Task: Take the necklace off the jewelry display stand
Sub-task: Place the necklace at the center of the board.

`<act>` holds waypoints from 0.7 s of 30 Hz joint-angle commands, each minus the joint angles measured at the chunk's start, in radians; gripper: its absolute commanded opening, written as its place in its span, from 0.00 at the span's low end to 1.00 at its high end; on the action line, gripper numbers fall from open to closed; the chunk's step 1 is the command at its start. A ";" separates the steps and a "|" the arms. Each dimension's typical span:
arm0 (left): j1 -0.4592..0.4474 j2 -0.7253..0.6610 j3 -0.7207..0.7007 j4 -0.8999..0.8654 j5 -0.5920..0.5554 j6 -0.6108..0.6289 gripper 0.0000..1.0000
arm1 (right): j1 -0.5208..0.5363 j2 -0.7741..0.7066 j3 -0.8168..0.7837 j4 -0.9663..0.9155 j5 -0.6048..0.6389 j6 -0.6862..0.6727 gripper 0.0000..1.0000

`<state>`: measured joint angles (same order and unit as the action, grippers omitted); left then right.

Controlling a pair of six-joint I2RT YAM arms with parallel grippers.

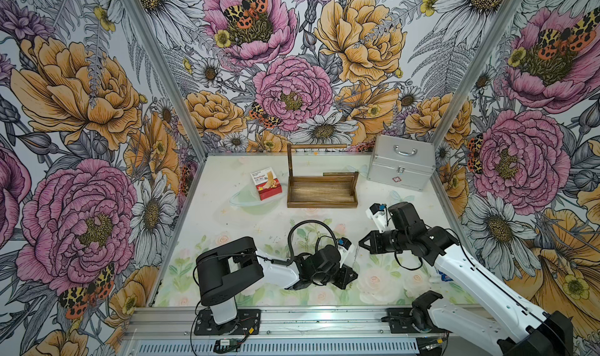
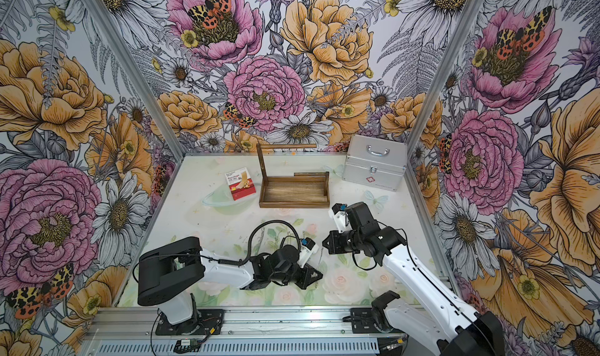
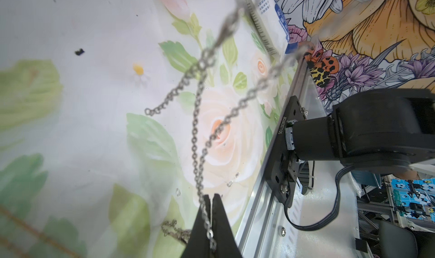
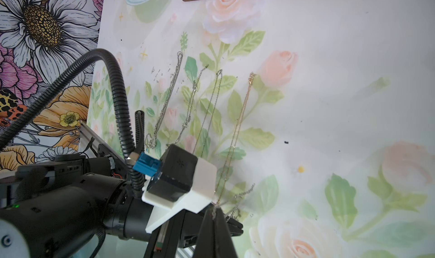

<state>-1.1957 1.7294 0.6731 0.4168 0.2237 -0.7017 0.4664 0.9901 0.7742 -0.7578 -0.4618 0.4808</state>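
Near the table's (image 1: 227,227) front edge, the left gripper (image 3: 211,197) and right gripper (image 4: 214,211) both pinch one silver chain necklace (image 3: 196,136), well apart from the wooden jewelry display stand (image 1: 321,204) farther back.

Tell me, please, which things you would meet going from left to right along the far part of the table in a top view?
red box → wooden jewelry stand → silver case
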 commanded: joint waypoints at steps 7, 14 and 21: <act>-0.004 0.028 0.005 -0.012 -0.055 0.000 0.00 | 0.016 0.075 0.017 0.046 0.045 -0.011 0.00; -0.004 0.048 0.031 -0.040 -0.061 0.007 0.03 | 0.021 0.117 0.026 0.053 0.057 -0.022 0.00; 0.000 0.057 0.037 -0.045 -0.061 0.007 0.07 | 0.023 0.148 0.045 0.054 0.075 -0.029 0.00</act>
<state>-1.1957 1.7775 0.6884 0.3759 0.1898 -0.7013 0.4812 1.1278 0.7799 -0.7212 -0.4110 0.4702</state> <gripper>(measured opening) 0.067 0.047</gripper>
